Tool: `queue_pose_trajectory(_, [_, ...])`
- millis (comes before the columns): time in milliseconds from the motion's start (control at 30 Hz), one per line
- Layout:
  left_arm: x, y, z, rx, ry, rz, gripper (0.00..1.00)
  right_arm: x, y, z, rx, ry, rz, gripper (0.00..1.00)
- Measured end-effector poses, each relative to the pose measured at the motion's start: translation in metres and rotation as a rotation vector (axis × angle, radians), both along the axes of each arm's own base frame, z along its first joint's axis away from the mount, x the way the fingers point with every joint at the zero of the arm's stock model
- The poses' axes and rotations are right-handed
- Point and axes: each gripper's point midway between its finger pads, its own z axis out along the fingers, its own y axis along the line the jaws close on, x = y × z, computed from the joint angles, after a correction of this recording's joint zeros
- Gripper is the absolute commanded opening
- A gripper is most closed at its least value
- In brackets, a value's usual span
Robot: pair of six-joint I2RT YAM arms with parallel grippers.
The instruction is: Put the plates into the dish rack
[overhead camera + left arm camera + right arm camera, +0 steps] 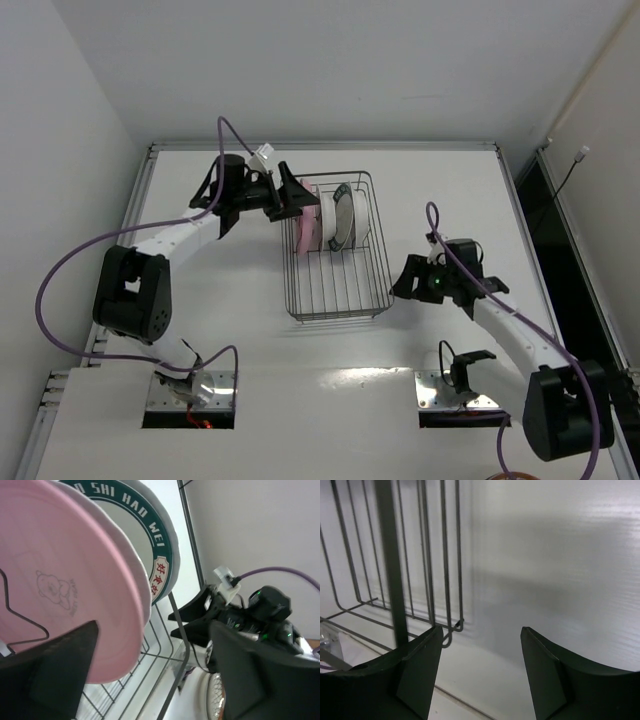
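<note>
Draw the open left hand (296, 200) straight back from the pink round plate (60, 570), which stands upright at the far left corner of the dark wire dish rack (345, 295), without nudging it; right hand (481, 650) open, empty.

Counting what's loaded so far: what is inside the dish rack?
A pink plate and a white plate with a dark green rim stand upright at the far end of the dish rack. The pink one covers most of the other's face, and a white dish shows between them.
</note>
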Motion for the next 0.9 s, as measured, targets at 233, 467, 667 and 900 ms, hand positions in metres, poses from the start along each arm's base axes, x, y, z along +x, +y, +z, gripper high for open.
queue_pose_trajectory(233, [0.008, -0.007, 0.044, -0.018, -0.068, -0.023, 1.0, 0.024, -0.006, 0.054, -0.044, -0.09, -0.021, 0.68])
queue_pose_trajectory(467, [0.013, -0.015, 0.108, 0.003, -0.218, -0.048, 1.0, 0.047, -0.02, 0.123, -0.125, -0.237, -0.056, 0.7])
queue_pose_trajectory(667, [0.003, -0.002, 0.156, 0.066, -0.369, -0.003, 1.0, 0.046, -0.034, 0.138, -0.187, -0.26, -0.09, 0.7])
queue_pose_trajectory(900, [-0.013, 0.025, 0.163, 0.217, -0.446, 0.107, 1.0, 0.033, -0.045, 0.151, -0.225, -0.312, -0.12, 0.71])
